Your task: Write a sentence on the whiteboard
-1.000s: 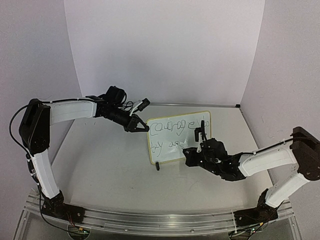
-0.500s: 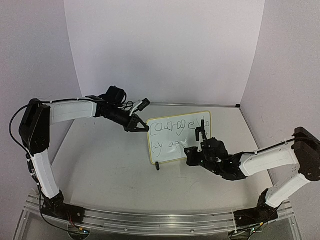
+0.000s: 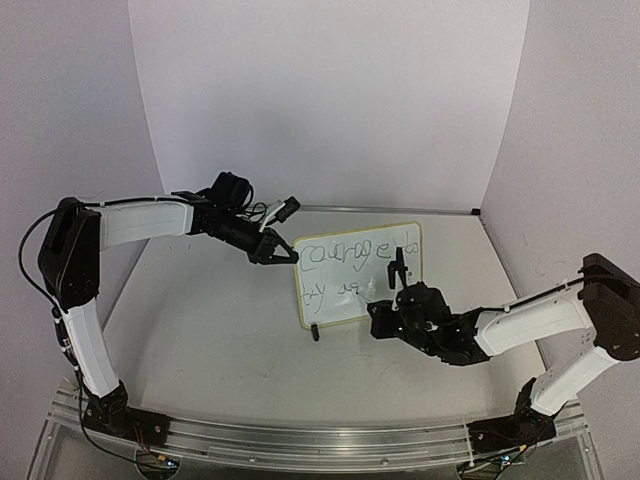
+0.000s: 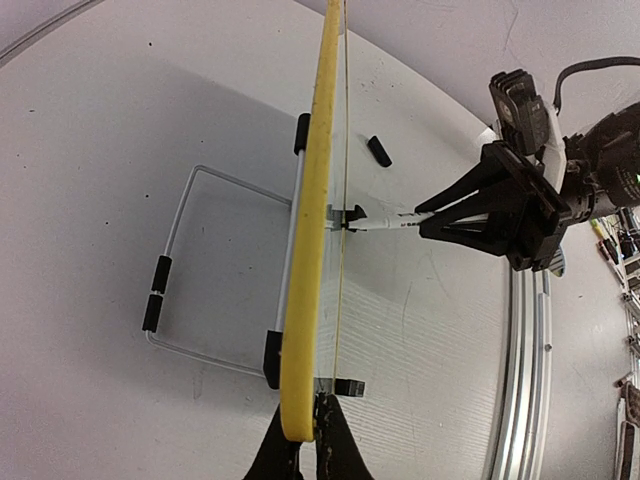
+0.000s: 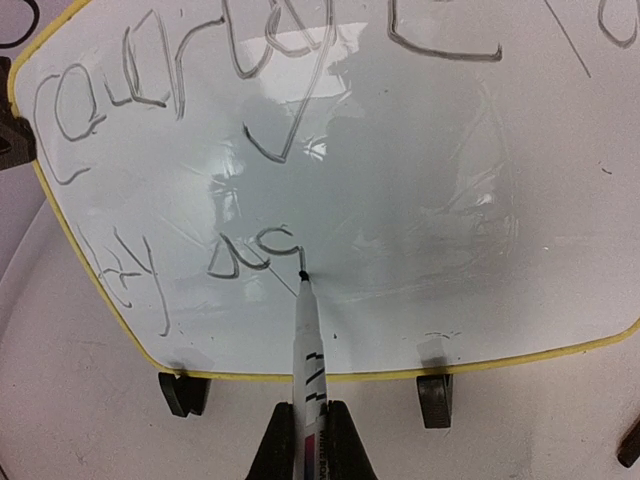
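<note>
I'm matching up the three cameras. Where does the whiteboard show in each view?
Top external: the whiteboard stands mid-table, between the two arms.
Left wrist: it is seen edge-on, a yellow strip running up the middle.
Right wrist: its written face fills most of the picture.
Shared landmark: the left gripper clamped on the board's edge.

Right hand (image 5: 308, 420) at bottom edge, black fingers (image 5: 268, 445) clamped on slim white marker (image 5: 309, 350) with dark printing on barrel. Black tip on surface of small glossy white whiteboard (image 5: 470, 220) with rounded corners and thin yellow rim, just right of lower line's last stroke. Dark handwritten cursive sentence (image 5: 268, 150): "courage" plus cropped letters above, "try ag" below. Two black clip feet (image 5: 435, 398) on white tabletop (image 5: 90, 430).
</note>
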You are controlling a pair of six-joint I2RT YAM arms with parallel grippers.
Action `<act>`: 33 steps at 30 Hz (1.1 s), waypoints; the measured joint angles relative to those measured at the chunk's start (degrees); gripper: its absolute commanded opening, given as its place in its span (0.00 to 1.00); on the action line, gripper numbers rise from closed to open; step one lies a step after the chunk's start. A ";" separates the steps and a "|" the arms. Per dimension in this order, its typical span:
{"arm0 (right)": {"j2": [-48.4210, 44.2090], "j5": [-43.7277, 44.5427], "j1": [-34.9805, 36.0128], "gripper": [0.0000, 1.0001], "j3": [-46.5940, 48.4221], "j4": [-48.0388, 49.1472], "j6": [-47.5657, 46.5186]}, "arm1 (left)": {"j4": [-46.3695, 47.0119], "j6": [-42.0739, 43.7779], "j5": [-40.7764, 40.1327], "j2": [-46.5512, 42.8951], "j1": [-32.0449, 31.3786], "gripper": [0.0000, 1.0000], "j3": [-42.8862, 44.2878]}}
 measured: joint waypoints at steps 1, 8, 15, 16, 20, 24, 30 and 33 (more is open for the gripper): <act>0.50 0.36 0.54 0.00 0.00 -0.39 0.32 | -0.02 0.00 0.00 0.00 0.00 0.00 0.00; 3.77 2.82 3.50 0.00 0.74 -3.87 2.60 | 0.00 -0.02 0.02 0.00 0.00 0.00 0.00; 5.40 3.17 4.60 0.00 1.74 -4.39 2.95 | 0.01 -0.02 0.02 -0.06 0.00 0.00 0.00; 5.41 3.13 4.61 0.00 1.78 -4.31 2.84 | 0.02 -0.02 0.01 -0.07 0.00 0.00 0.00; 5.20 2.33 4.58 0.00 1.81 -3.52 2.34 | 0.00 0.02 0.01 -0.07 0.00 0.00 0.00; 1.52 1.98 4.28 0.00 0.50 -1.24 1.77 | 0.03 0.18 -0.02 -0.07 -0.05 0.00 0.00; -6.78 3.59 3.78 0.00 -0.76 0.86 0.91 | 0.03 0.17 0.00 -0.07 -0.07 0.00 0.00; -7.14 3.79 3.07 0.00 -0.82 0.92 0.31 | 0.03 0.17 0.00 -0.07 -0.07 0.00 0.00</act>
